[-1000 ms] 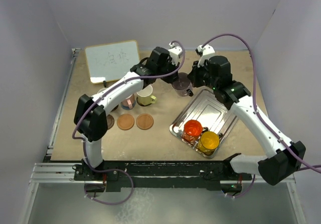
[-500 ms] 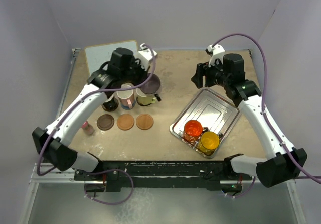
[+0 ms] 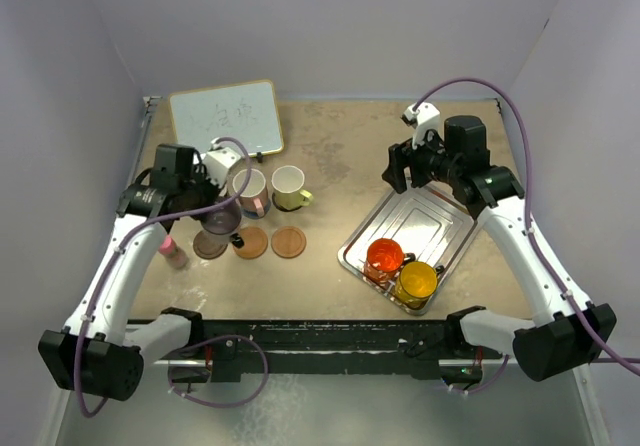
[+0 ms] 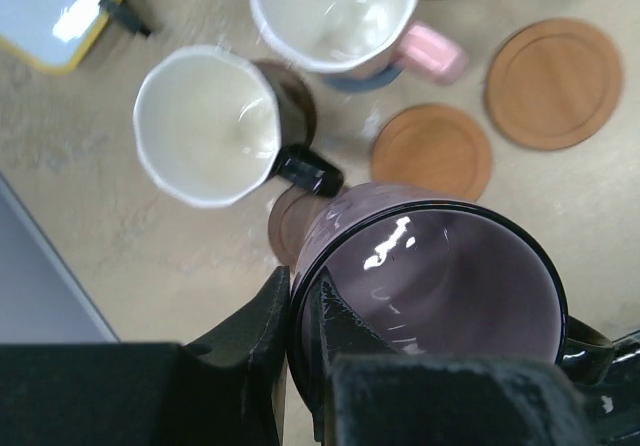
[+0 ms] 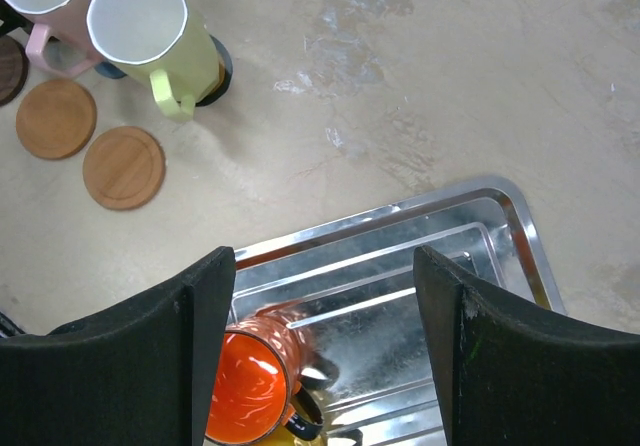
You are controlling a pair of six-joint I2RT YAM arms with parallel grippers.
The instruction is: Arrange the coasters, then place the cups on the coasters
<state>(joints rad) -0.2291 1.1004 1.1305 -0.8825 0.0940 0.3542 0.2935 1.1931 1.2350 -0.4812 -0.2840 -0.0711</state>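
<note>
My left gripper point(image 4: 300, 336) is shut on the rim of the smoky purple cup point(image 4: 440, 276), one finger inside and one outside. The cup point(image 3: 222, 223) hangs just above a dark brown coaster point(image 4: 290, 228). Beside it stand the black cup point(image 4: 210, 126), the pink cup point(image 3: 250, 190) and the yellow-green cup point(image 3: 290, 187). Two tan-orange coasters point(image 3: 251, 242) point(image 3: 288, 242) lie bare. My right gripper point(image 5: 325, 346) is open with nothing in it, over the metal tray point(image 5: 400, 211). The tray holds the red-orange cup point(image 3: 384, 257) and the yellow cup point(image 3: 416, 281).
A whiteboard point(image 3: 225, 118) lies at the back left. A small pink bottle point(image 3: 175, 254) stands left of the coaster row. The tray point(image 3: 425, 216) sits slanted at the right front.
The right gripper has opened, let go of the purple cup and drawn back over the tray. The left arm has carried that cup from the back middle to above the dark brown coaster.
</note>
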